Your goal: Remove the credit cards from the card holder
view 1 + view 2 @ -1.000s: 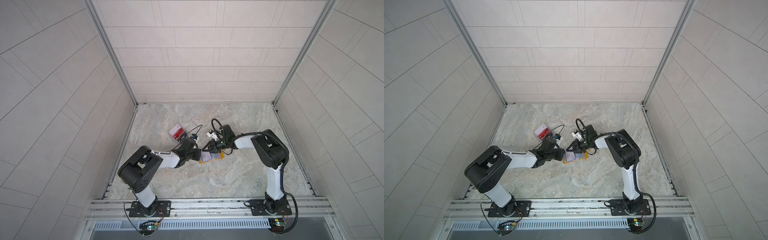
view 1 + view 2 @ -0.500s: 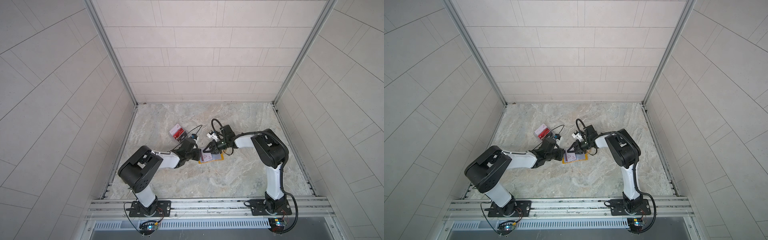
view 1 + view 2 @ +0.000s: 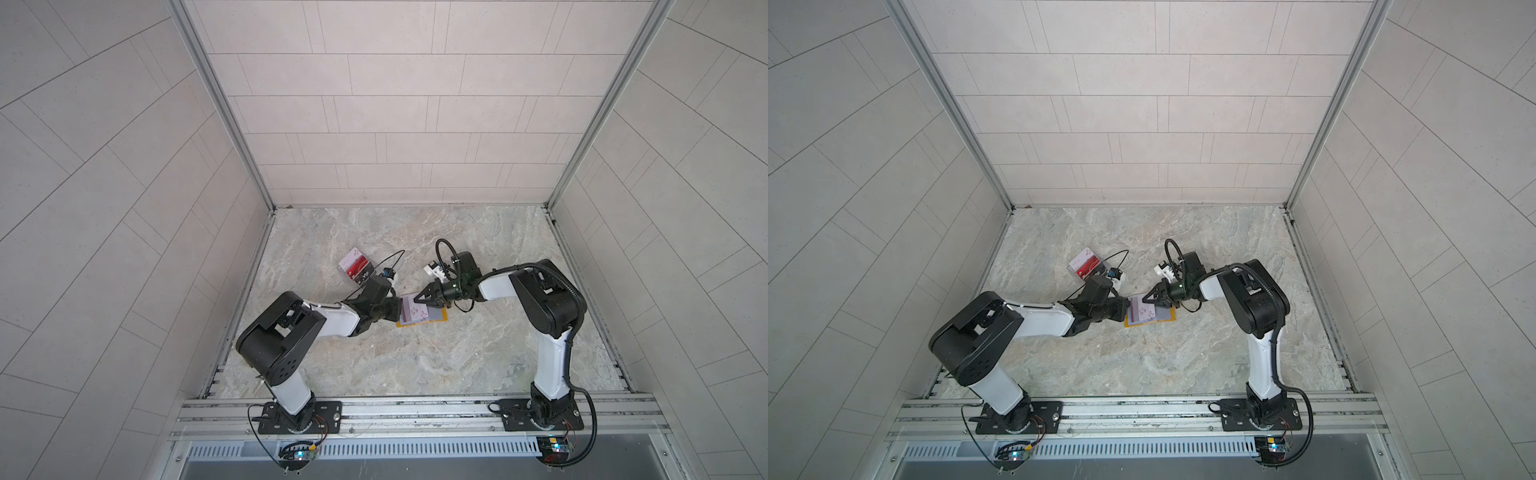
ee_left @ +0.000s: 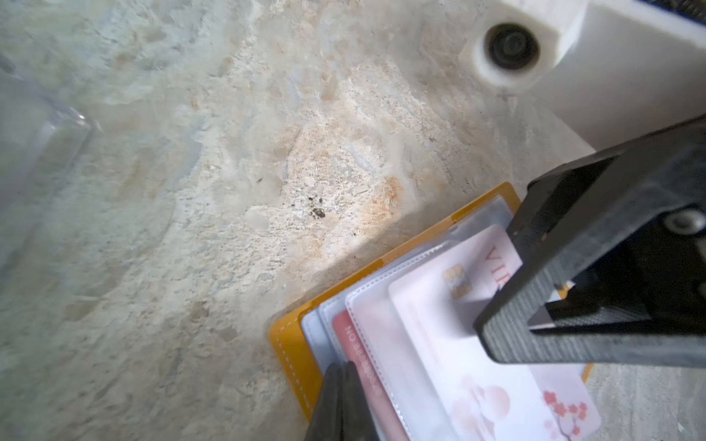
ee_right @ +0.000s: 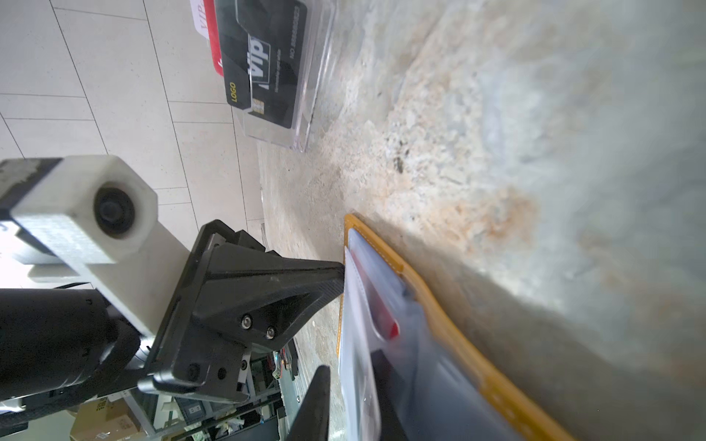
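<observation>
The mustard-yellow card holder (image 3: 441, 319) (image 3: 1130, 323) lies open on the marble floor, its clear sleeves fanned out. My left gripper (image 3: 397, 309) (image 4: 341, 376) is shut, its tips pressing on a sleeve at the holder's (image 4: 290, 343) edge beside a red card (image 4: 355, 351). From the other side my right gripper (image 3: 419, 297) (image 5: 349, 361) reaches over the holder (image 5: 439, 305). Its jaws stand narrowly apart on either side of a whitish card (image 4: 477, 362) with pink flowers, and a small gap shows at one finger. A red card (image 5: 386, 320) sits in a sleeve behind.
A clear plastic box (image 3: 357, 270) (image 3: 1086, 266) (image 5: 305, 95) holding red and black VIP cards stands on the floor behind my left arm. Tiled walls close in the left, back and right sides. A metal rail (image 3: 415, 409) carries both arm bases at the front.
My right gripper has slid a little to the right over the holder and its jaws have narrowed around the whitish card. My left gripper has stayed shut in place.
</observation>
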Motion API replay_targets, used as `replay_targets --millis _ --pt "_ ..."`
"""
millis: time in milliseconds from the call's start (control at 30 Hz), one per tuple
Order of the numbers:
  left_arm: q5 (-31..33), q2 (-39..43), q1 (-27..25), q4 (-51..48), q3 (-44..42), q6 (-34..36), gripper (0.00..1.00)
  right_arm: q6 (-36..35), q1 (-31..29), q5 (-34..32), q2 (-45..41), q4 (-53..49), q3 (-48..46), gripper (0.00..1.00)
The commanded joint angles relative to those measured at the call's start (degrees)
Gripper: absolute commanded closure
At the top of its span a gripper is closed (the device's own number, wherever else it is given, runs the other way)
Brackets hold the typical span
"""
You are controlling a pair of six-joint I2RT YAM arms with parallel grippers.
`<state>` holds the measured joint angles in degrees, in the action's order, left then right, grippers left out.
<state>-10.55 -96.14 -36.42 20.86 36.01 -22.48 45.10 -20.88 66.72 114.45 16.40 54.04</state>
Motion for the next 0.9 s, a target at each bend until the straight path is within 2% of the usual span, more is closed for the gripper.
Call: replay_targets --millis 0,267,700,867 --pt "1.0 -1.8 -0.3 -4.8 -0.7 0.2 1.00 1.7 0.3 0.8 -2.9 3.4 -0.6 0.82" --pt "1.1 -1.9 -0.3 -5.0 -0.4 0.3 1.00 1.2 1.5 -0.1 -3.7 2.5 -1.1 0.85" --pt "1.1 -1.7 -0.3 -5.0 -0.5 0.3 1.00 -9.4 2.4 -6.9 -5.0 -13.1 0.7 0.98" --pt "1.1 -1.6 -0.2 -5.3 -0.2 0.5 1.00 -13.2 2.9 -10.3 -6.8 -19.1 1.4 1.00"
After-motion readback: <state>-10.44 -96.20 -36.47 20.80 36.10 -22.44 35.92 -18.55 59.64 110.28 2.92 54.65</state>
